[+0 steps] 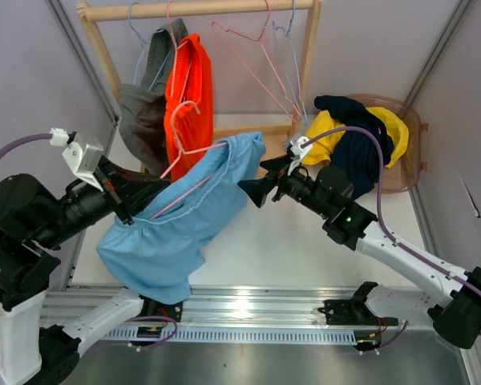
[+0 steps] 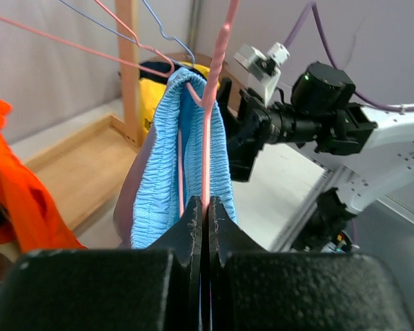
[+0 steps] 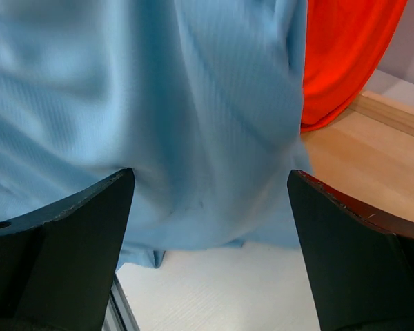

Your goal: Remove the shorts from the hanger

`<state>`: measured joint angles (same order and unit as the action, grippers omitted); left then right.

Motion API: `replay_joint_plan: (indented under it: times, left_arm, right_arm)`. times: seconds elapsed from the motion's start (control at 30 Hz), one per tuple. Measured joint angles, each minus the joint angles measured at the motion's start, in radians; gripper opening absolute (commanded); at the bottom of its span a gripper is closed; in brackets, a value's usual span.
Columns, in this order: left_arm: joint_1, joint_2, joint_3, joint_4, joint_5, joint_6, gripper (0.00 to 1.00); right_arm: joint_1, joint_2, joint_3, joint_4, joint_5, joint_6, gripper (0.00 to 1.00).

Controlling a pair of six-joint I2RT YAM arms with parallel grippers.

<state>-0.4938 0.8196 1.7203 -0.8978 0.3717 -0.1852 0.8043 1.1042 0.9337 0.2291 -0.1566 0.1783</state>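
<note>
- White table (image 1: 305, 249) w/ grey walls behind; wooden rack (image 1: 200, 8) at the back, a few bare wire hangers on its rail.
- Light blue shorts (image 1: 184, 216) are off the rail, mid-air between both arms, draped over a pink hanger (image 1: 186, 194). Most of the cloth sags low toward the near edge.
- Left gripper (image 2: 203, 207): pinched tight on the pink hanger's wire; no cloth caught in it as far as the wrist view shows.
- Right gripper (image 3: 208, 178): jaws wide apart, blue cloth right in front of & between them, not clamped.
- Orange shorts (image 1: 191, 88) & grey shorts (image 1: 144, 112) hang on the rack. Yellow shorts (image 1: 329, 132) & navy shorts (image 1: 357, 148) lie heaped in a brown tub (image 1: 409, 160) at right.
- Handling, my guess: thin, light, floppy fabric, not fragile. Should slide easily on smooth wire, tho the ribbed elastic waistband may snag at the hanger's shoulder.
- Best hold is prob. a fold of leg or hem near the right jaws. Bite deep, since thin cloth slips from a shallow pinch, then pull away from the left arm along the wire.
</note>
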Motion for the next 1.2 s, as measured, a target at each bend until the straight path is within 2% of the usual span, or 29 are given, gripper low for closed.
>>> replay_joint_plan:
  times: [0.13, 0.17, 0.2, 0.23, 0.3, 0.33, 0.6, 0.8, 0.97, 1.1, 1.2]
  left_arm:
    - [0.000, -0.001, -0.044, 0.002, 0.063, -0.029, 0.00]
    - [0.000, -0.001, -0.055, 0.003, 0.079, -0.035, 0.00]
    - [0.000, -0.001, -0.063, 0.003, 0.091, -0.042, 0.00]
    - [0.000, -0.002, -0.071, 0.005, 0.105, -0.046, 0.00]
    - [0.000, -0.004, -0.077, 0.006, 0.119, -0.052, 0.00]
    - [0.000, -0.005, -0.077, 0.006, 0.121, -0.052, 0.00]
    - [-0.015, -0.010, -0.045, -0.020, 0.068, -0.022, 0.00]
    - [-0.119, -0.009, 0.004, -0.063, -0.051, 0.034, 0.00]
    - [-0.161, -0.014, 0.010, -0.079, -0.108, 0.060, 0.00]
    - [-0.185, -0.008, 0.010, -0.082, -0.137, 0.067, 0.00]
    - [-0.188, -0.006, 0.016, -0.083, -0.170, 0.072, 0.00]
  right_arm:
    - [0.003, 0.006, 0.000, 0.038, 0.019, 0.000, 0.99]
    - [0.003, 0.010, 0.000, 0.047, 0.022, -0.001, 0.96]
    - [0.003, 0.013, 0.000, 0.054, 0.025, -0.002, 0.87]
    - [0.003, 0.018, 0.000, 0.060, 0.028, -0.009, 0.55]
    - [0.004, 0.027, 0.000, 0.066, 0.029, -0.020, 0.07]
    - [0.005, 0.032, 0.000, 0.069, 0.030, -0.024, 0.00]
    - [0.014, -0.011, -0.004, 0.050, 0.077, -0.037, 0.00]
    - [0.002, -0.158, -0.025, -0.010, 0.179, -0.086, 0.00]
    - [-0.148, -0.253, -0.025, -0.049, 0.191, -0.080, 0.00]
    - [-0.269, -0.272, -0.031, -0.065, 0.151, -0.045, 0.00]
    - [-0.315, -0.271, -0.056, -0.075, 0.140, -0.018, 0.00]
